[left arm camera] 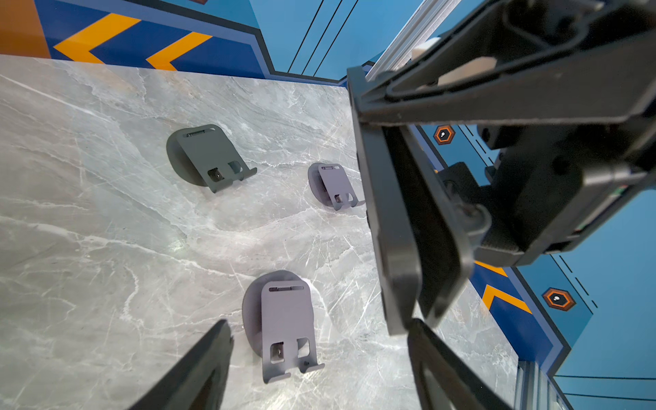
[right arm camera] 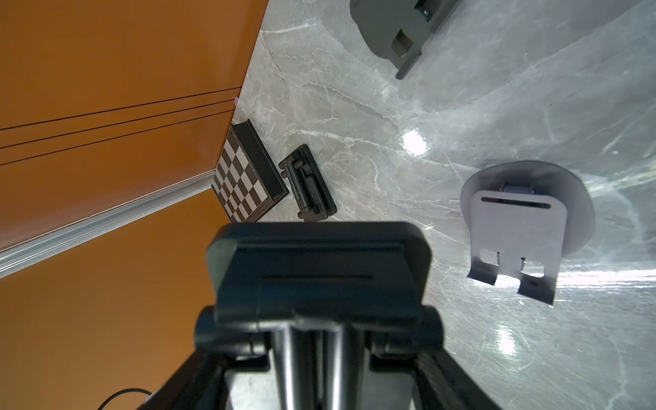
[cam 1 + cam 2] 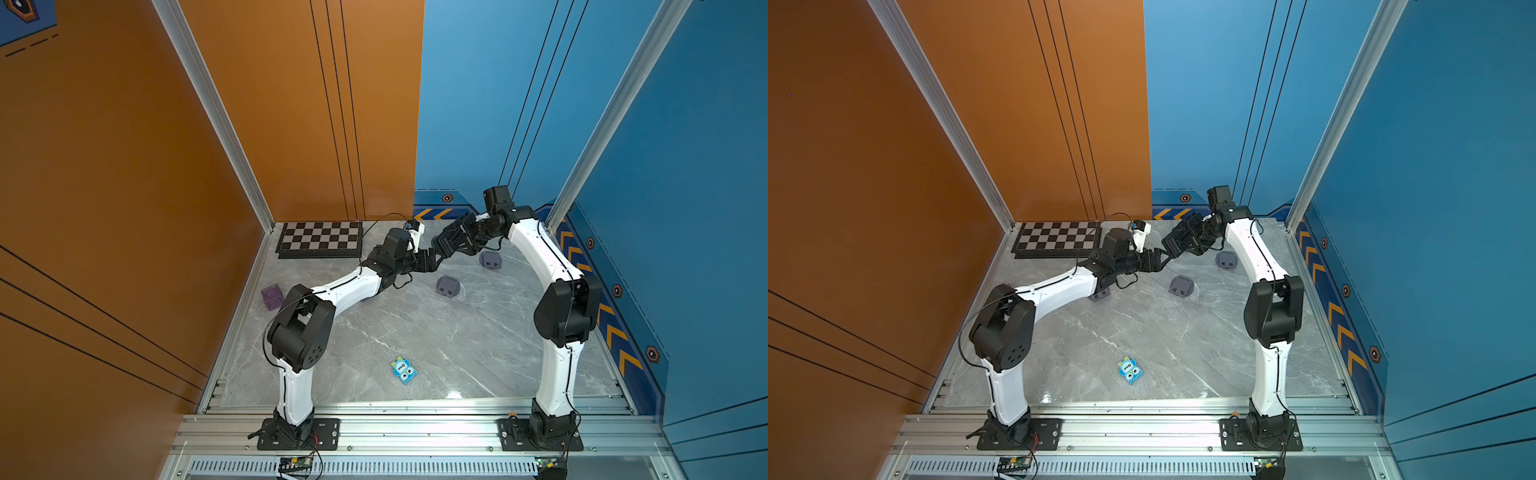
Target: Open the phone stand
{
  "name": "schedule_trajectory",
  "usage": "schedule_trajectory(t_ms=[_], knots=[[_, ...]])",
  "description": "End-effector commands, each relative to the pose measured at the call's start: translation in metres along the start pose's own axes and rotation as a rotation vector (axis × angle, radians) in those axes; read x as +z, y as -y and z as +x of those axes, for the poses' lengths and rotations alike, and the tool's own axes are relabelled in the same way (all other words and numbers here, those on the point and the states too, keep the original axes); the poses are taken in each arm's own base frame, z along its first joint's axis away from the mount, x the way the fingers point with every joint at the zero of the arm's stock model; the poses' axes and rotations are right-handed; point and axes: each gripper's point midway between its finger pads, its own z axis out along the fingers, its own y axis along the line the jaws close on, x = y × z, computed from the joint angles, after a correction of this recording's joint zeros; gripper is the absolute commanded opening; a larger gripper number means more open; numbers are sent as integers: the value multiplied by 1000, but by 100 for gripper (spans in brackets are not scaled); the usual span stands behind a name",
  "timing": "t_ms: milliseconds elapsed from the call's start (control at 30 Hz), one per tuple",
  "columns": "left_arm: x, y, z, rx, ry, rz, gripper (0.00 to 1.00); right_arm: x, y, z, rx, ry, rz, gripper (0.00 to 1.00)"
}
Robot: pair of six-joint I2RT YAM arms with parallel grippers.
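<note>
Grey marble counter [image 3: 415,332] is backed by a chessboard [image 3: 320,239] at its far edge. Well to the right of the chessboard and raised off the counter, the folded black phone stand [image 2: 319,269] is clamped in the jaws of the right gripper [image 3: 442,245], presumably so that its plate is presented to the left gripper [image 1: 319,324]. Those left jaws are held apart, one fingertip [image 1: 420,332] placed near the stand's edge, likely to catch a flap. Grey stands [image 1: 284,319] farther from the chessboard are seen already unfolded.

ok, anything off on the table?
Nothing spilled or broken. Three grey stands sit open on the table; a black stand lies flat beside the chessboard. The right tool holds a dark phone stand in the air, left tool open beside it.
</note>
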Motion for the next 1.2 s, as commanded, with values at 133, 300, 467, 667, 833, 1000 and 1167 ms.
schedule_trajectory(t_ms=[133, 300, 467, 667, 833, 1000, 1167], knots=[[-7, -12, -16, -2, 47, -26, 85, 8, -15, 31, -40, -101, -22, 19], [-12, -27, -28, -15, 83, -70, 84, 7, -20, 41, -53, -111, -28, 19], [-20, -41, -48, -42, 163, -121, 83, 12, -21, 52, -49, -130, -21, 19], [-30, -40, -71, -68, 251, -111, 79, 22, -24, 67, -51, -147, -12, 19], [-35, -30, -83, -82, 282, -50, 67, 33, -23, 75, -27, -167, -9, 17], [-44, -33, -86, -90, 296, -63, 42, 39, -28, 77, -11, -168, -26, 15], [-46, -37, -84, -98, 279, -48, 0, 42, -33, 79, -2, -168, -39, 15]])
